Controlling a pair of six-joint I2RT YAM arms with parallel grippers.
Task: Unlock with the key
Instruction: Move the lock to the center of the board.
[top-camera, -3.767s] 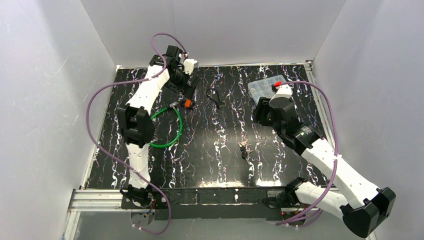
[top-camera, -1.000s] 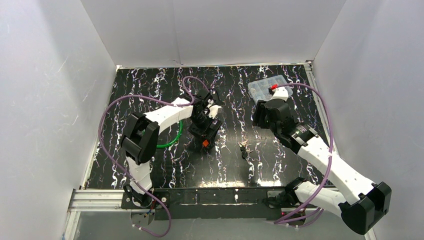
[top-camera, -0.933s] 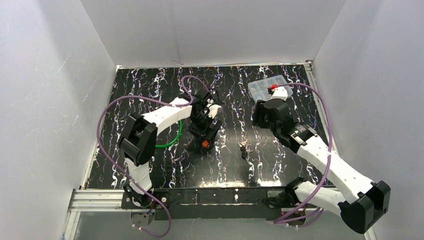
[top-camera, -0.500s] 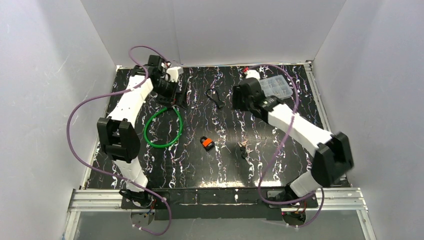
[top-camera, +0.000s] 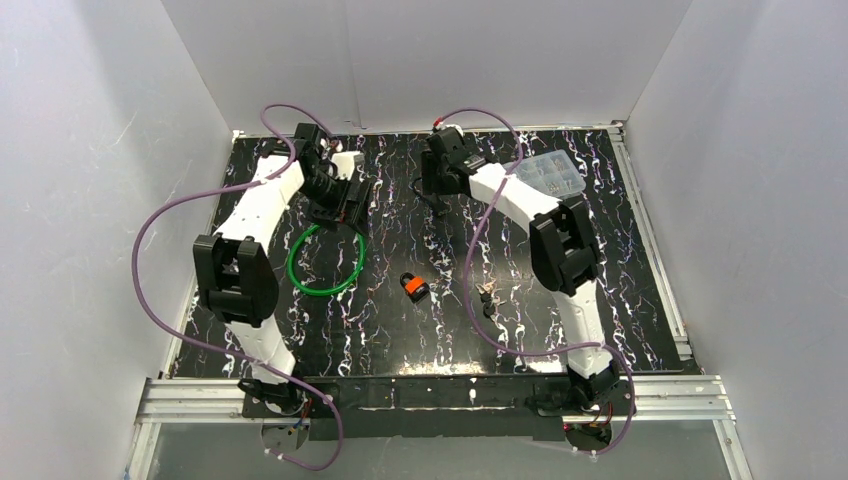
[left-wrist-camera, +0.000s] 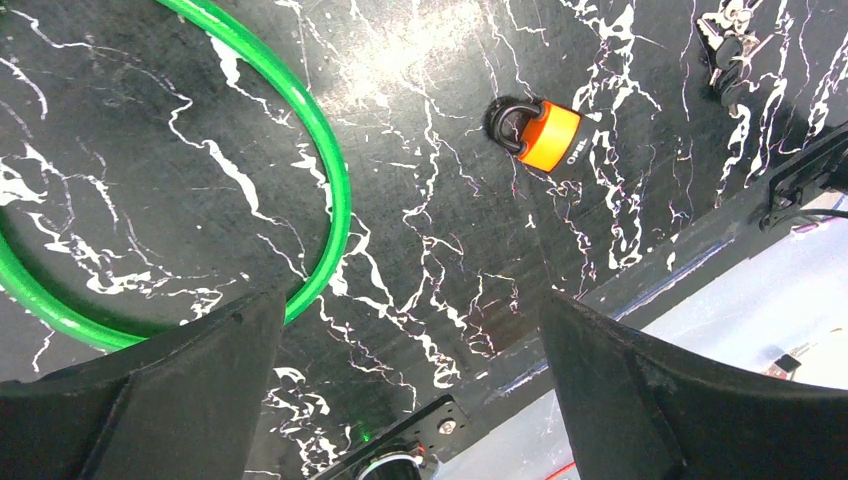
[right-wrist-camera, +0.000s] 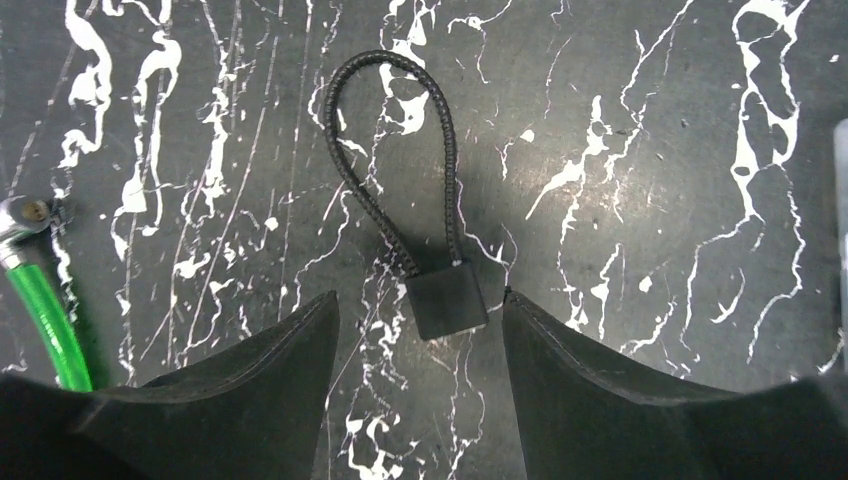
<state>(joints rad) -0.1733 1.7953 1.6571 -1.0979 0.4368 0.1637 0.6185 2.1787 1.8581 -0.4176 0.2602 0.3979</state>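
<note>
Hovering wide open: left gripper (left-wrist-camera: 410, 310), nothing between the jaws. The green cable loop (left-wrist-camera: 300, 150) runs just ahead of it and passes under the finger (left-wrist-camera: 150, 390) on the wrist view's left. The orange padlock (left-wrist-camera: 548, 137) lies further out, ahead of the other finger, flat on the table (left-wrist-camera: 420, 230) with its shackle toward the cable loop and nothing touching it. The keys (left-wrist-camera: 728, 60) sit beyond the padlock, well apart from this gripper.

Right gripper (right-wrist-camera: 420, 300) is also released, jaws apart, low over a small black cord lock (right-wrist-camera: 447, 300). The lock's block sits between the fingertips, closer to the one on the view's right, and its cord points straight ahead. That finger doesn't touch the block. The cable's metal end (right-wrist-camera: 25, 215) is off to this gripper's left.

Top view: both grippers are at the far side of the table. Padlock and keys lie mid-table, nearer the bases than either gripper, near each other but apart. A clear box (top-camera: 555, 175) sits right of the right gripper.
</note>
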